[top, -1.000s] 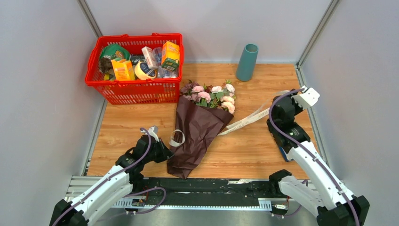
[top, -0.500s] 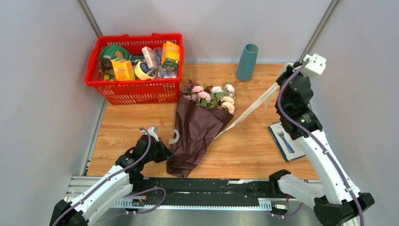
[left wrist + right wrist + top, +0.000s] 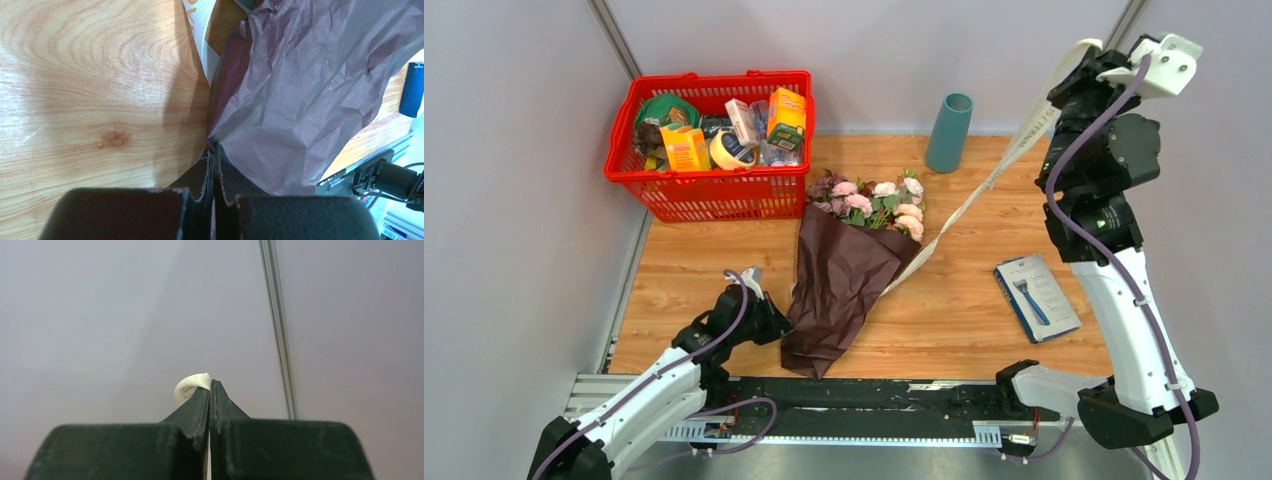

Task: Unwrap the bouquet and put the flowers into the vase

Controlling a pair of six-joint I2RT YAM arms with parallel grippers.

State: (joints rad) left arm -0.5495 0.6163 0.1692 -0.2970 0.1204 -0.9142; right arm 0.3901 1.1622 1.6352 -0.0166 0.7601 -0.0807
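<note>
Bouquet wrapping hides the stems; ribbon end vanishes between right jaws.

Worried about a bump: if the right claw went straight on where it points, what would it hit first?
Probably the grey wall; only the cream ribbon pinched in the right claw lies before it. Distance unclear.

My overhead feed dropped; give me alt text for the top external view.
The right end effector, raised high at back right, is shut on the cream ribbon, which runs taut to the bouquet lying mid-table. The left end effector pinches its burgundy paper; the teal vase stands upright behind.
</note>
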